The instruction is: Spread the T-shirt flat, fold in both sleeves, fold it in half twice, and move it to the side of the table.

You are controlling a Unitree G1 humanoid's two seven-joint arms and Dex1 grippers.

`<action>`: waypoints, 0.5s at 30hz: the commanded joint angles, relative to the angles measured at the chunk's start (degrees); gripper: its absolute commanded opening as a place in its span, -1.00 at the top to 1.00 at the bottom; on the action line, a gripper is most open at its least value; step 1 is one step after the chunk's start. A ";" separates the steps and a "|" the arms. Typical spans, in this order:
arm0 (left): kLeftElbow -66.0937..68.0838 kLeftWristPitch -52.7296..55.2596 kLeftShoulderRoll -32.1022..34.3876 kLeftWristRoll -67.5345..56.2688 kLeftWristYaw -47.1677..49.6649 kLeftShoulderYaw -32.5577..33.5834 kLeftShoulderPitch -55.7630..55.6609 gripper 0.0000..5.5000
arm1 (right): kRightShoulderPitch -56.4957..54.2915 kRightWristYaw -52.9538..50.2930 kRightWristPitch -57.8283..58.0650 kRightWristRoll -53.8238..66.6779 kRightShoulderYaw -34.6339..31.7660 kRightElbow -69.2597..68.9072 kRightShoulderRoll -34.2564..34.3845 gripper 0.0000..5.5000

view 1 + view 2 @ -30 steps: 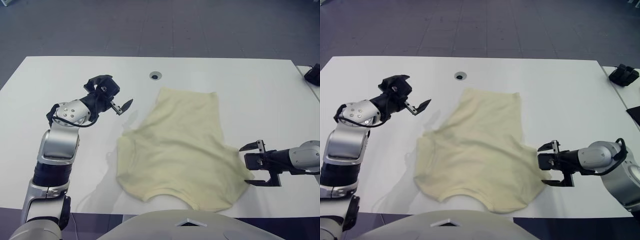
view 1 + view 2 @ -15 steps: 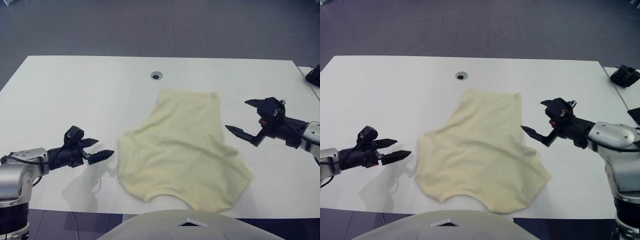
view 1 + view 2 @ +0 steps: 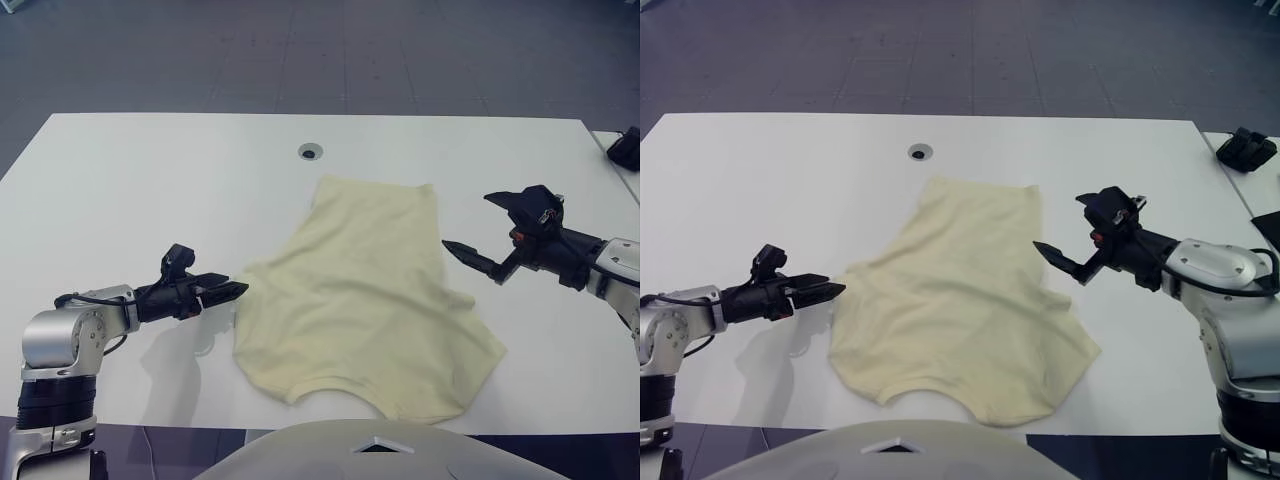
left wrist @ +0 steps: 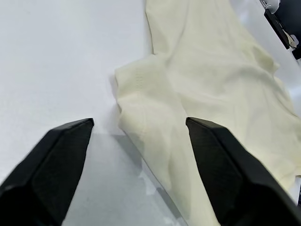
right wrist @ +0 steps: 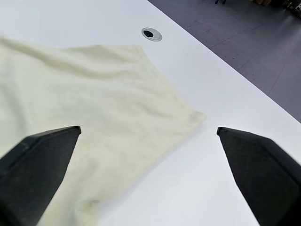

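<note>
the t-shirt (image 3: 360, 300) is a plain pale cream-yellow. the table (image 3: 150, 180) is white, with a grey-ringed dark hole (image 3: 311, 152) near its far edge. the left gripper (image 3: 238, 290) and right gripper (image 3: 467, 222) are black. the floor (image 3: 400, 50) is dark grey, faintly gridded.

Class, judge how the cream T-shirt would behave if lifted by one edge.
The T-shirt lies rumpled in soft folds, so it would probably droop, not hold shape. It looks thin, so likely light. Pushed, it would probably bunch.

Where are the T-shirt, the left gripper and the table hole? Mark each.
T-shirt (image 3: 360, 300), left eye view, middle of the cloth.
left gripper (image 3: 240, 290), left eye view, midway between its fingertips.
table hole (image 3: 311, 151), left eye view, centre of the hole.
</note>
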 commanded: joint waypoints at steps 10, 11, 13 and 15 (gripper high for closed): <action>3.81 -0.16 -1.46 -0.88 3.38 -3.59 -2.24 0.52 | -2.72 -0.37 -1.55 -0.18 2.06 2.15 -0.22 -0.96; 3.65 -0.09 -1.35 -1.23 3.35 -3.60 -2.27 0.58 | -2.66 -0.41 -1.58 -0.18 2.08 2.16 -0.23 -0.96; 3.47 0.11 -1.07 -1.71 3.35 -3.46 -2.37 0.72 | -2.89 -0.50 -1.65 -0.26 2.40 2.38 -0.19 -0.96; 3.57 0.14 -0.86 -1.86 3.54 -3.27 -2.55 0.84 | -3.08 -0.62 -1.76 -0.34 2.69 2.57 -0.06 -0.96</action>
